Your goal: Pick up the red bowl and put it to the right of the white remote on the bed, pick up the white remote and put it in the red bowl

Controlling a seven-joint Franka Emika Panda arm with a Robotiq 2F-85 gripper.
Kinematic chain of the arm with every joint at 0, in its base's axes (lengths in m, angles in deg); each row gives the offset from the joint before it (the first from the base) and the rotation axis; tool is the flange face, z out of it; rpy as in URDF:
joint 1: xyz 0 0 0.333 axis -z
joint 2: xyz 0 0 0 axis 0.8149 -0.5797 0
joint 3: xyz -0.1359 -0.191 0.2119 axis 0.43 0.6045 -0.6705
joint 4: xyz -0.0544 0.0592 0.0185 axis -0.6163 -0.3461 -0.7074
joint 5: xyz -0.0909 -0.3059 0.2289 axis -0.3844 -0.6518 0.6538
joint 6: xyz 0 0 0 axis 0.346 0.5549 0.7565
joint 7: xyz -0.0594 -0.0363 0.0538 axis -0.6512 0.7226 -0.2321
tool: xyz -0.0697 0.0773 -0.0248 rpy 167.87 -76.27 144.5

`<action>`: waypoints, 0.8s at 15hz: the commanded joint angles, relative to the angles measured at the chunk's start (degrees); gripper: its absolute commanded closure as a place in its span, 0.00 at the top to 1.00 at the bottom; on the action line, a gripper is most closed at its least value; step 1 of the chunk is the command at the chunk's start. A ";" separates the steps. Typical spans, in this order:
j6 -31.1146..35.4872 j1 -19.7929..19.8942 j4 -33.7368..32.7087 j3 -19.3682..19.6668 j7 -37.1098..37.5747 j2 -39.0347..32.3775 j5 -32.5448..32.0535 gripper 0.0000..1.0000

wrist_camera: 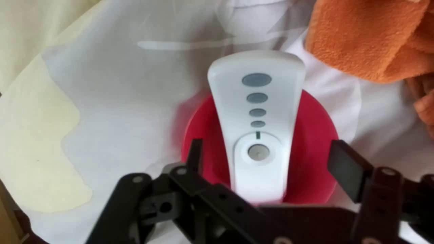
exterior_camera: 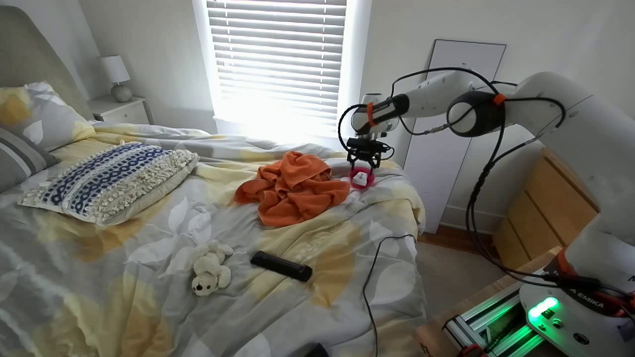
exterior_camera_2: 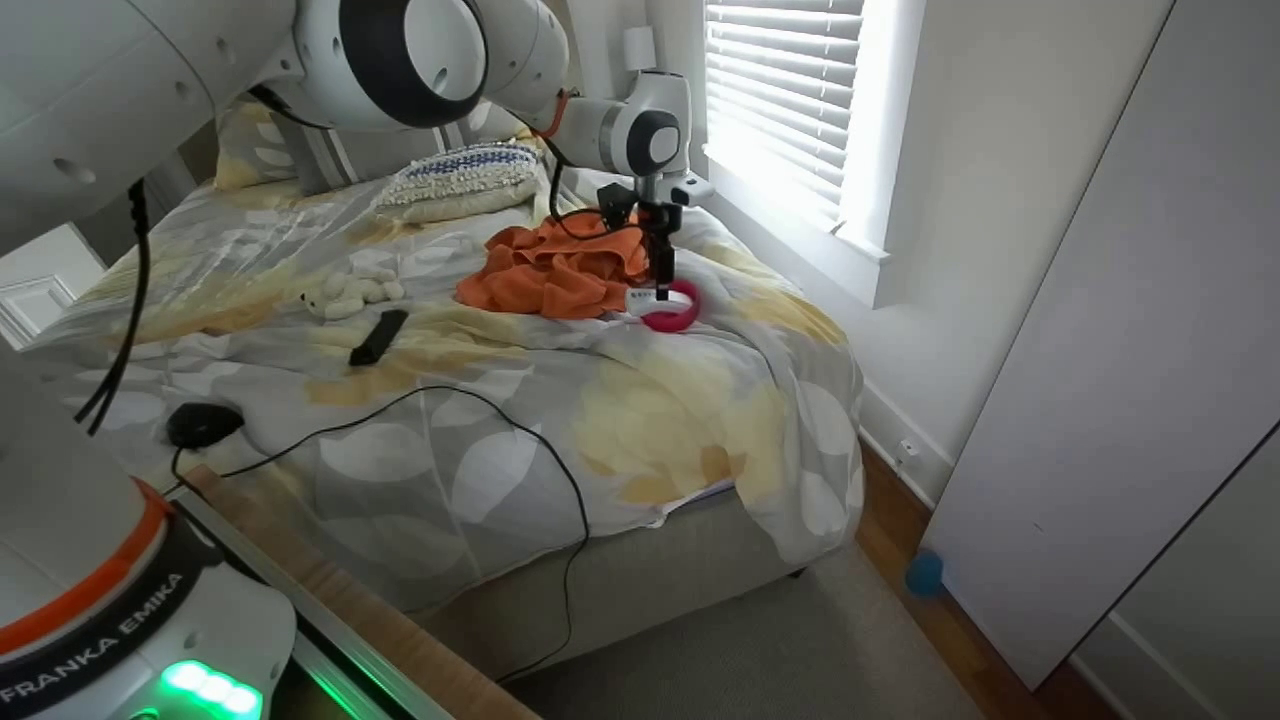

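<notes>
- White remote (wrist_camera: 259, 135) with grey buttons lies in the red bowl (wrist_camera: 317, 145) in the wrist view, one end jutting out past the rim
- Same view: the claw (wrist_camera: 267, 157) is spread wide, its fingers (wrist_camera: 347, 171) well apart with gaps on both sides of the remote; whether a finger touches the bowl I cannot tell
- Near the bowl, at the upper right there, shows an orange towel (wrist_camera: 366, 37)
- In an exterior view, the bowl sits near the foot of the bed (exterior_camera: 278, 320), just beside the towel, the claw pointing down over it
- Also there, a white stuffed toy (exterior_camera: 211, 267) lies near a long black thing (exterior_camera: 281, 266), and a fringed cushion (exterior_camera: 111, 181) rests further up the bed
- In an exterior view, the remote's end shows between bowl and towel, and a thin black cord (exterior_camera_2: 440, 388) loops over the bed and down past its edge
- Low against a tall white panel (exterior_camera_2: 1080, 350) there is a small blue thing (exterior_camera_2: 925, 573)
</notes>
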 commanded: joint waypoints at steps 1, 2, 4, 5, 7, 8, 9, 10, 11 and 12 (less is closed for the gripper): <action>-2.67 0.39 -4.74 -0.80 -0.62 -2.49 0.90 1.00; -3.23 0.30 -4.93 -0.92 -0.49 -2.36 0.96 1.00; -6.24 -0.26 -3.86 -1.75 -0.37 -0.68 1.31 1.00; -7.63 -1.00 -2.22 -1.79 -0.28 0.88 0.93 1.00; -8.74 -2.18 2.05 -1.88 0.22 4.57 -0.14 1.00; -8.28 -2.85 4.70 -1.96 -0.04 6.69 -0.26 1.00; -7.06 -3.63 8.08 -2.07 -0.41 9.14 -0.35 1.00; -5.58 -4.51 11.29 -2.06 -0.68 11.52 -0.62 1.00; -4.52 -5.56 13.39 -1.81 -0.68 13.33 -1.20 1.00; -3.31 -6.72 15.68 -1.22 -0.41 15.39 -2.21 1.00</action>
